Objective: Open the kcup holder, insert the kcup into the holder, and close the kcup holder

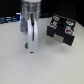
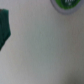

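Note:
The kcup holder (image 1: 61, 31) is a black boxy block with red, white and blue patterned pieces and a grey front tab, standing on the pale table at the exterior view's right. My gripper (image 1: 30, 49) hangs from the arm left of it, its white body reaching down close to the table. It is too blurred to show the fingers. A small green-tinged spot beside its lower end may be the kcup (image 1: 26, 47). In the wrist view the kcup (image 2: 64, 4) shows as a round green top with a white rim, cut by the picture's edge. No fingers appear in that view.
A dark green-black shape (image 2: 4, 27) sits at the edge of the wrist view; I cannot tell what it is. The pale table (image 1: 55, 65) spreads in front of the holder. Dark clutter lines the back edge (image 1: 7, 20).

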Tool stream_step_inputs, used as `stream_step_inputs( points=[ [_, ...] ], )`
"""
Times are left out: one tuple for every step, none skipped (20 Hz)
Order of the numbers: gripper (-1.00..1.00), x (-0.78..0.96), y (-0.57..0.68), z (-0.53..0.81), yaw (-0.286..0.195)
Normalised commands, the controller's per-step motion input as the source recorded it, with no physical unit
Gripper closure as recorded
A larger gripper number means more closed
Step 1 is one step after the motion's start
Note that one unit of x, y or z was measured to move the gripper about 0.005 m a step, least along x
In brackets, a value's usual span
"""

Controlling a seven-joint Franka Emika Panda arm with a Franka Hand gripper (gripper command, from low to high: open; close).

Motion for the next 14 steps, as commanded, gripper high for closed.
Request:
stream_step_inputs(
  points=[
    [-1.00,-0.10,-0.33,-0.38,-0.306],
    [-1.00,0.00,0.01,0.00,0.000],
    [-1.00,0.00,0.08,0.00,0.000],
    [-1.00,-0.03,0.16,0.00,0.000],
    [-1.00,-0.07,0.21,0.00,0.000],
    [-1.00,-0.14,0.22,0.00,0.000],
    [-1.00,-0.29,0.24,0.00,0.000],
    [-1.00,-0.37,0.24,0.00,-0.004],
    [-1.00,-0.45,0.24,0.00,-0.016],
    [-1.00,-0.48,0.22,0.00,-0.021],
    [-1.00,-0.49,0.20,0.00,-0.026],
    [-1.00,-0.50,0.16,0.00,-0.033],
    [-1.00,-0.39,0.05,-0.02,-0.035],
    [-1.00,-0.08,0.00,0.00,-0.001]
  ],
)
